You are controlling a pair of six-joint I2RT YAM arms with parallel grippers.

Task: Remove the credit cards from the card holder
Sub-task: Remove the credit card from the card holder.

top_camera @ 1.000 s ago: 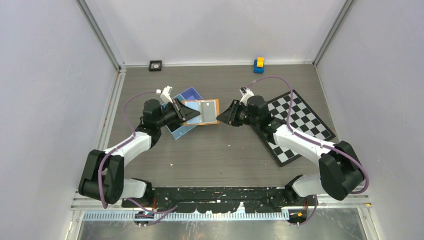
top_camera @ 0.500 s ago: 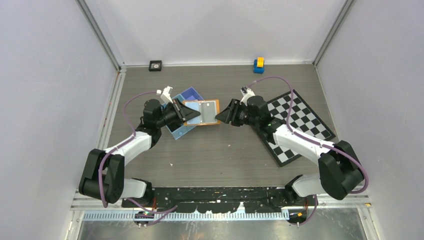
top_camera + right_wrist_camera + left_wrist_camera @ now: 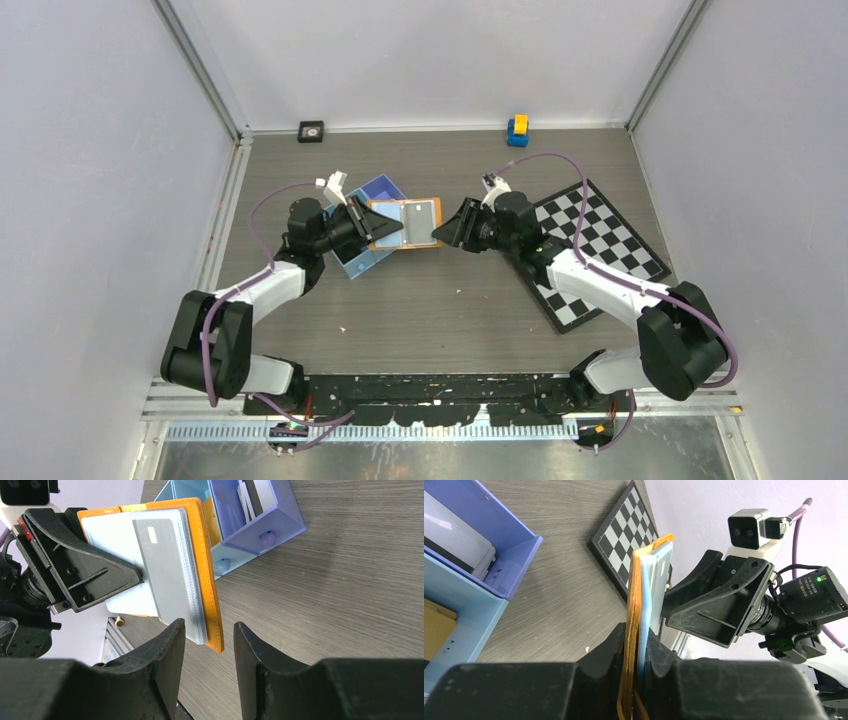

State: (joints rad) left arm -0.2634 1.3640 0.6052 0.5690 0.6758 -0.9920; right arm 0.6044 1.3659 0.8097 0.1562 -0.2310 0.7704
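Note:
My left gripper is shut on the orange card holder and holds it open above the table. In the left wrist view the orange holder and a pale blue card are pinched edge-on between my fingers, at the left gripper. Pale grey cards lie in clear sleeves on the holder. My right gripper is open. The holder's lower corner sits between its fingertips, with gaps on both sides.
A blue compartment tray sits on the table behind and under my left gripper; it also shows in the right wrist view. A chessboard lies under my right arm. A yellow and blue toy and a small black object stand at the back wall.
My right gripper has opened wider at the holder's free edge. The left gripper and the holder have barely moved.

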